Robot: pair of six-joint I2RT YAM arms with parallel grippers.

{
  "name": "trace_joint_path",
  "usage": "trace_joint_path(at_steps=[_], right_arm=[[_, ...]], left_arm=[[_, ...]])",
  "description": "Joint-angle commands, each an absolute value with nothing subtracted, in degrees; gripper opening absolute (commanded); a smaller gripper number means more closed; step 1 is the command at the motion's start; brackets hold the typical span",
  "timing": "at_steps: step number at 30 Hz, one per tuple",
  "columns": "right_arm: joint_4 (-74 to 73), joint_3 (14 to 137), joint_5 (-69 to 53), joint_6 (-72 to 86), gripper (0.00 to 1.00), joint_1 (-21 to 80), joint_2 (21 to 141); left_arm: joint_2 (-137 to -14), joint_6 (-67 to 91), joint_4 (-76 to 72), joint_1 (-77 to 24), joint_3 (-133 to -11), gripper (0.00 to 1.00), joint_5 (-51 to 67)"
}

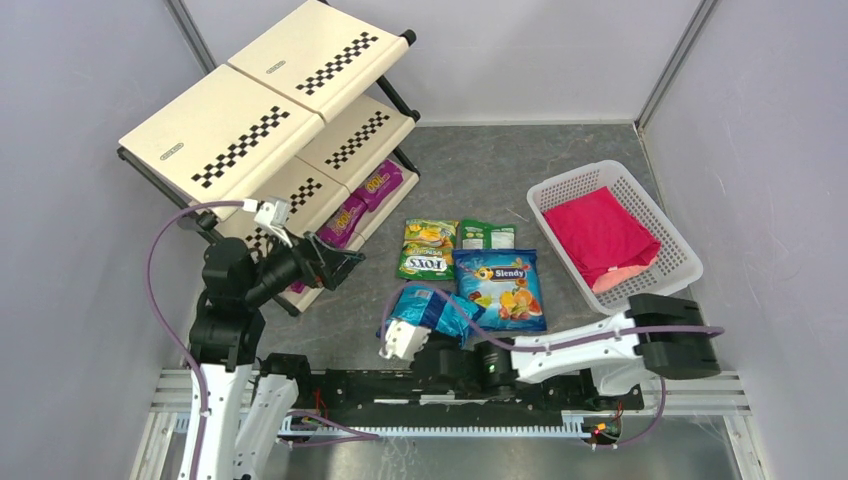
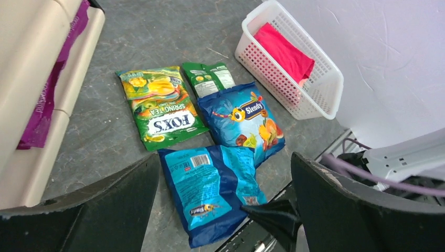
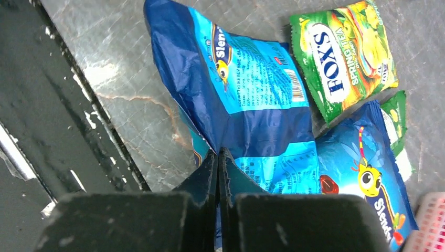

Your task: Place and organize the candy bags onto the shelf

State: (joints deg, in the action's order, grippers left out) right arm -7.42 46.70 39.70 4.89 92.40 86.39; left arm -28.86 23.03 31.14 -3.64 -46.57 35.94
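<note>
Three purple bags [image 1: 383, 185] are laid on the lowest tier of the shelf [image 1: 250, 130] and four are left on the worktop [image 1: 480, 170], where the near blue bag [image 3: 252, 105] is pinched at its edge by the closed right jaws while the left jaws are held wide apart, empty.

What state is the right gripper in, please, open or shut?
Shut. The right gripper has its jaws pressed together, pinching an edge of the nearer blue candy bag.

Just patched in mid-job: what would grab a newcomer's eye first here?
The right claw, shut on a face-down blue candy bag at near centre. Next, the slanted checkered shelf at far left with purple bags on a lower tier, and the white basket holding red cloth at right.
</note>
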Motion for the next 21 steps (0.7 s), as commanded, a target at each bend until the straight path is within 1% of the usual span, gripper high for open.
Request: trace_joint_path(at_steps=[1, 6, 11, 15, 21], right_arm=[[3.5, 42.1, 33.5, 4.9, 0.00, 85.7, 77.3], [9.8, 39.7, 21.2, 6.1, 0.00, 78.5, 71.6], [9.5, 43.2, 16.2, 6.7, 0.00, 75.2, 71.5], [8.7, 46.8, 16.3, 6.8, 0.00, 74.0, 71.9], [8.8, 51.8, 16.8, 6.6, 0.00, 73.1, 74.2]], left_arm=[[-35.0, 30.3, 34.5, -3.2, -47.8, 1.00, 39.4], [-35.7, 35.5, 30.3, -3.2, -44.5, 1.00, 45.9], [-35.8, 39.6, 26.3, -3.2, -40.2, 1.00, 51.8], [-35.5, 40.7, 27.4, -3.2, -38.6, 0.99, 51.1], [-36.1, 38.9, 36.8, -3.4, -39.7, 0.94, 46.2]])
